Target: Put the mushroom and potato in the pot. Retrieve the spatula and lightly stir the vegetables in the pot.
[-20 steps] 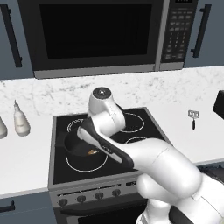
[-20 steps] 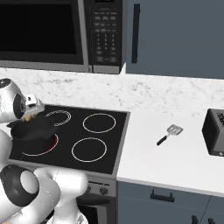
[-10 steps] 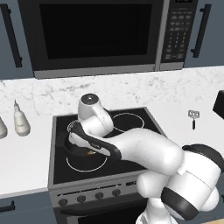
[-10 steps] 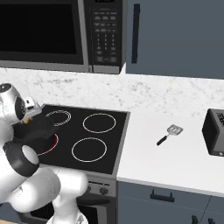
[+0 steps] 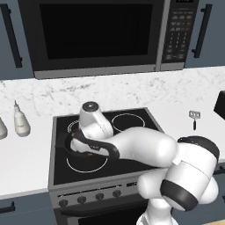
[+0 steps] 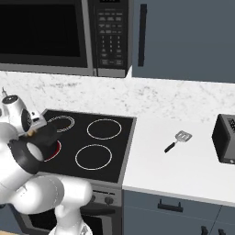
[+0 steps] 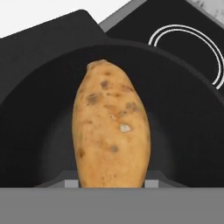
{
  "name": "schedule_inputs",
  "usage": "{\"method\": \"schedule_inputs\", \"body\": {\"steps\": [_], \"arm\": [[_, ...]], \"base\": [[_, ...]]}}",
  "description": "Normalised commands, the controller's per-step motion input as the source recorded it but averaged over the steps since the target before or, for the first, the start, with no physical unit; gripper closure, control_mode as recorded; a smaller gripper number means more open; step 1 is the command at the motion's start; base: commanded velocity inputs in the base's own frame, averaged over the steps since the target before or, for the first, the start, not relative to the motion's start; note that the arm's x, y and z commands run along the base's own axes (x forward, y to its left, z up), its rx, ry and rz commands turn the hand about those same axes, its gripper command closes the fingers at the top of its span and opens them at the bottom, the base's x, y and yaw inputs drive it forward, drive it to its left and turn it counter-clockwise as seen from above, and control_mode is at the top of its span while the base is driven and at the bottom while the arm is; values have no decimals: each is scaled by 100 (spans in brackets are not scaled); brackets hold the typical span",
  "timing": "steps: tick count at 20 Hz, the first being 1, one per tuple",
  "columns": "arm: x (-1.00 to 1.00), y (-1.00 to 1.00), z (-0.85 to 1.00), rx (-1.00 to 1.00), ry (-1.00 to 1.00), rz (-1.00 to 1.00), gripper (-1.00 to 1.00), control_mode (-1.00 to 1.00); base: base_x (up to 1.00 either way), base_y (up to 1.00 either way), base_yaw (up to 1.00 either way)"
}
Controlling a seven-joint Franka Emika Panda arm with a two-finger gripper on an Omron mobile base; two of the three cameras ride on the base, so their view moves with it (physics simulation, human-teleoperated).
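Observation:
A big orange-tan potato [image 7: 111,135] stands between my fingertips, and my gripper [image 7: 111,184] is shut on it. Right below it lies the dark round pot [image 7: 183,131], so the potato hangs inside the rim. In the right base view the pot [image 6: 46,136] sits on the front left burner with my gripper [image 6: 33,130] at its rim. From the left, my arm covers most of the pot [image 5: 70,145]. The spatula [image 6: 177,140] [image 5: 194,118] lies on the white counter right of the stove. The mushroom is hidden.
A black toaster [image 6: 224,145] stands at the counter's right end. Two pale bottles [image 5: 21,123] stand left of the stove [image 6: 101,142]. The microwave [image 5: 96,35] hangs above the burners. My own elbow bulks over the stove's front edge.
My hand has shifted a little left and down over the pot with the potato still in it. The elbow has shifted higher in both base views. Spatula and pot stay put.

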Motion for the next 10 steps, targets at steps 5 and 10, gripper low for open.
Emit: {"method": "schedule_inputs", "body": {"steps": [5, 10], "arm": [[12, 0, -31, 0, 0, 1, 100, -100], [2, 0, -16, 0, 0, 0, -100, -100]], "base": [[0, 0, 0], [0, 0, 0]]}}
